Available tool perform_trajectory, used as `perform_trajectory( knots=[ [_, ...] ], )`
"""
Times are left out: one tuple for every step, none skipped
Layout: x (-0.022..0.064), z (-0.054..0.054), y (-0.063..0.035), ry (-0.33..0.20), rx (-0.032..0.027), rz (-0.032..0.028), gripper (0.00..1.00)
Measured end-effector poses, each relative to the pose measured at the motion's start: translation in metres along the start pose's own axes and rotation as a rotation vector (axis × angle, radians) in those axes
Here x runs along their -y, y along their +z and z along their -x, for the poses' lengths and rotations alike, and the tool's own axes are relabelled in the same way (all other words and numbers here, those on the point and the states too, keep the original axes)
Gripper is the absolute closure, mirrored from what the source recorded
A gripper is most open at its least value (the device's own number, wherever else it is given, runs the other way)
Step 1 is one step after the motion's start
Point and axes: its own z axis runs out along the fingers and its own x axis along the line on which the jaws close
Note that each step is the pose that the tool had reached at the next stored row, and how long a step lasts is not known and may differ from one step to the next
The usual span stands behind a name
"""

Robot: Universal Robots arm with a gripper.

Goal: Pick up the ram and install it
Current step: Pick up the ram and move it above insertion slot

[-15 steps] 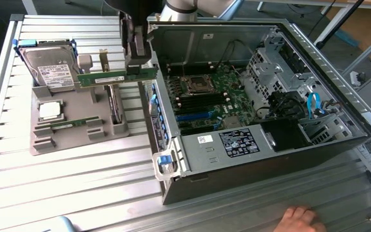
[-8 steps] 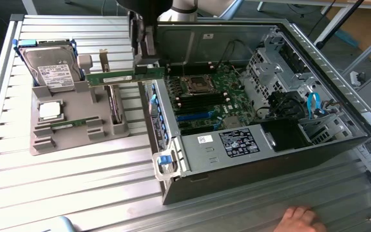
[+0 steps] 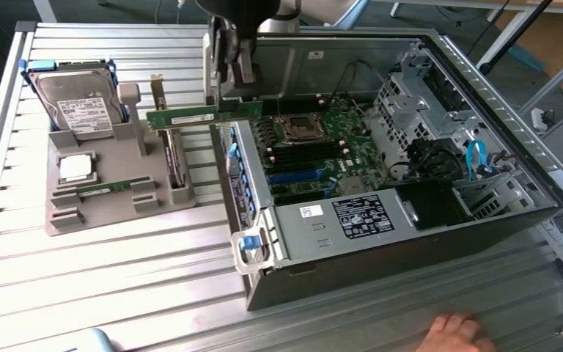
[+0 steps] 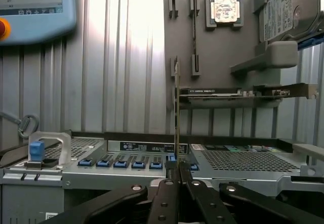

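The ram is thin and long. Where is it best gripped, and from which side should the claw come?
Across its two flat faces, near one end, coming in edge-on. The ram is a thin flat stick, so probably only the broad faces give a firm hold. The claw is shut on it this way, with most of its length free.

A slatted metal table (image 3: 115, 279) carried a grey parts holder (image 3: 115, 211) and, just beside it, an open computer case (image 3: 360, 273), while a hand (image 3: 460, 333) rested at one edge.
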Motion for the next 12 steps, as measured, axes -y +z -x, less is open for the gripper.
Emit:
perform_trajectory(
  knots=[
    [0.0018,0.000,0.0000,0.000,0.0000,0.0000,0.88],
    [0.0053,0.000,-0.0001,0.000,0.0000,0.0000,0.88],
    [0.0069,0.000,-0.0001,0.000,0.0000,0.0000,0.88],
    [0.0097,0.000,-0.0002,0.000,0.0000,0.0000,0.88],
    [0.0115,0.000,-0.0002,0.000,0.0000,0.0000,0.88],
    [0.0133,-0.001,-0.0002,0.000,0.0000,0.0000,0.88],
    [0.0150,-0.001,-0.0003,0.000,0.0000,0.0000,0.88],
    [0.0172,-0.001,-0.0003,0.000,0.0000,0.0000,0.88],
    [0.0206,-0.001,-0.0003,0.000,0.0000,0.0000,0.88],
    [0.0242,-0.001,-0.0004,0.000,0.0000,0.0000,0.88],
    [0.0263,-0.001,-0.0004,0.000,0.0000,0.0000,0.88],
    [0.0284,-0.001,-0.0005,0.000,0.0000,0.0000,0.88]
  ],
)
